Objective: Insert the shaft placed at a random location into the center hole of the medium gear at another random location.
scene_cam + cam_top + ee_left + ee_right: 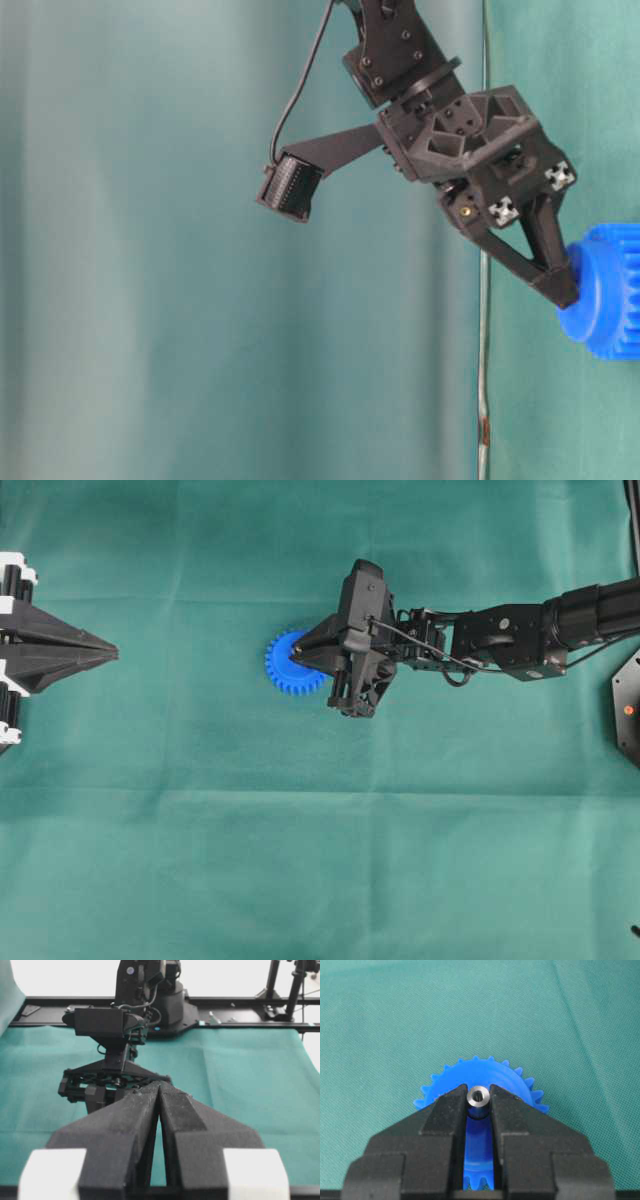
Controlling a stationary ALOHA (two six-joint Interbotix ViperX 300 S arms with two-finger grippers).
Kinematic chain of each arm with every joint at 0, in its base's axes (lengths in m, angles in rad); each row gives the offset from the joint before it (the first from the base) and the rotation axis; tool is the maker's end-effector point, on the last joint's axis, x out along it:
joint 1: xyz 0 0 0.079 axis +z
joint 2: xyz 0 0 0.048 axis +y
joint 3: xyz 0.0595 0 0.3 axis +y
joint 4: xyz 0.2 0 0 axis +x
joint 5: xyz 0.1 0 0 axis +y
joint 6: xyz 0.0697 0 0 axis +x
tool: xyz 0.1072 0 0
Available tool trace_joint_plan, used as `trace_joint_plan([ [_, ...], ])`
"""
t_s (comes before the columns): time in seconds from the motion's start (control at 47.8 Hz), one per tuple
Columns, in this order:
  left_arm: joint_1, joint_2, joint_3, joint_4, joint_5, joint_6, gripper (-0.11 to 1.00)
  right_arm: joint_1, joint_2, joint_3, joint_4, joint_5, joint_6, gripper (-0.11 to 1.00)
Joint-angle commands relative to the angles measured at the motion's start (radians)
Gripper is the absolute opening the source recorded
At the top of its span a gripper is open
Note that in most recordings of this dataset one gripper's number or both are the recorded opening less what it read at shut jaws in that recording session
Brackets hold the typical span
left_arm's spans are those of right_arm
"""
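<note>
Right gripper: jaws nearly closed, pinching the shaft between the fingertips. You see it end-on in the wrist view, so its long axis runs away from the camera, down toward the gear. Shaft is a short silvery pin w/ a small dark recess in the visible end face.

Gear lies flat on the green cloth, directly under the right gripper's tips. In the overhead view the tips sit over the gear's middle; in the table-level view the fingertips touch or nearly touch the raised hub. Center hole is hidden by shaft and fingers, so you can't confirm seating or alignment from these views. Judged: insertion is under way or about to finish; what matters is the shaft axis staying square to the gear face and over the hub centre.

Gear: bright blue plastic, many fine teeth, no visible damage.

Left gripper: well off from the gear, at the cloth's far edge, fingers pressed together, holding nothing. Right arm is the nearer by far.
</note>
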Motion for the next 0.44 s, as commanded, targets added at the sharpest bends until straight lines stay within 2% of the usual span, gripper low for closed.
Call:
trace_joint_plan([
  [0.0, -0.002, 0.009, -0.028, 0.003, -0.008, 0.002, 0.0, 0.006, -0.015, -0.015, 0.002, 0.006, 0.005, 0.14],
  [0.188, -0.002, 0.009, -0.026, 0.003, -0.008, 0.002, 0.0, 0.006, -0.02, -0.015, 0.003, 0.009, 0.029, 0.17],
  [0.418, -0.002, 0.009, -0.026, 0.003, -0.006, 0.002, 0.0, 0.008, -0.078, -0.005, 0.003, 0.043, 0.043, 0.8],
])
